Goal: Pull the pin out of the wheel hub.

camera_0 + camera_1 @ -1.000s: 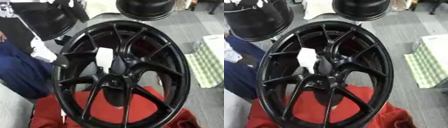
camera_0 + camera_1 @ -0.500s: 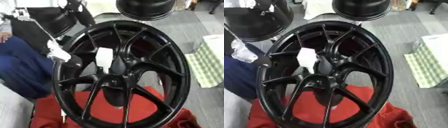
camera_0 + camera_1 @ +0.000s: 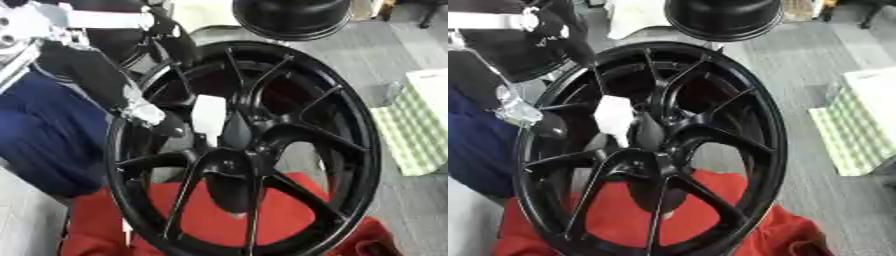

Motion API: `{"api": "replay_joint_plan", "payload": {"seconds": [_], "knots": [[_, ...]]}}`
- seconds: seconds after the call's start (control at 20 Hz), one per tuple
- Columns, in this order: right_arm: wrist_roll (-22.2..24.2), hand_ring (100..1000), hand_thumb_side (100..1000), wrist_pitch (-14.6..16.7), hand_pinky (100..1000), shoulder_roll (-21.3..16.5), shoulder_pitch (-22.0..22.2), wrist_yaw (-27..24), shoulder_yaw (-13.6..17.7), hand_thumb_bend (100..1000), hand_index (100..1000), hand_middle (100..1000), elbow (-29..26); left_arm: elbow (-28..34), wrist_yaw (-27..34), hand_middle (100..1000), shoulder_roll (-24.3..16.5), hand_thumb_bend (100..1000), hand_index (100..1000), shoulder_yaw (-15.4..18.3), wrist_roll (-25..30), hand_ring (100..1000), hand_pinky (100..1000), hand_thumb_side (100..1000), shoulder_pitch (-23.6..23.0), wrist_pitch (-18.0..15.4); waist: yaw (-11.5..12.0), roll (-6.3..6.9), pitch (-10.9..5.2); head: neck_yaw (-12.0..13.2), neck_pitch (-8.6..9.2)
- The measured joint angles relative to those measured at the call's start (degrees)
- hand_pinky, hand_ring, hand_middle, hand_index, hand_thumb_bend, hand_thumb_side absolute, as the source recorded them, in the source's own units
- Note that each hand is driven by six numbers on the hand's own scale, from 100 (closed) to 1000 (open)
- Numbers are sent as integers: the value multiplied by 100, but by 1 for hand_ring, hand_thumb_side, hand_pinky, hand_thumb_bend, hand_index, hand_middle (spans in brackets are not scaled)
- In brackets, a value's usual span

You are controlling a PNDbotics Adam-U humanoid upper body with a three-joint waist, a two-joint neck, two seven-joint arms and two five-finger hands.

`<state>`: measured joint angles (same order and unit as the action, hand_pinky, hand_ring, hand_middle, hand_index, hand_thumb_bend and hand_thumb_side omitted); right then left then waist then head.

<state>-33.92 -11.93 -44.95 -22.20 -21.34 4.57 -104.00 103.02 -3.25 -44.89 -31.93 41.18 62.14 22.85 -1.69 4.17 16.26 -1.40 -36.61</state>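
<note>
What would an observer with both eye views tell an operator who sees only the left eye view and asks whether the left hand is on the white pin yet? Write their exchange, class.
Observer: It seems not. In the right eye view a dark gap shows between the left hand and the white pin.
Operator: In mine they seem to meet. Where does the hand lie there?
Observer: Over the wheel's left rim, well left of the hub.
</note>
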Motion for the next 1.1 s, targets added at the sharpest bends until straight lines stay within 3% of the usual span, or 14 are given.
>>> {"api": "replay_joint_plan", "payload": {"seconds": [0.6,1.1], "knots": [[-25,630,856,27,675,31,-48,-5,-2,100,667,558,1,-117,-218,796,157,724,867,-132,-39,871,828,414,54,89,-38,30,44,24,49],[-38,629,862,35,675,58,-49,-29,-2,100,666,557,5,-253,-617,814,193,675,870,-208,126,880,844,276,39,-96,-61,46,96,27,53]]}}
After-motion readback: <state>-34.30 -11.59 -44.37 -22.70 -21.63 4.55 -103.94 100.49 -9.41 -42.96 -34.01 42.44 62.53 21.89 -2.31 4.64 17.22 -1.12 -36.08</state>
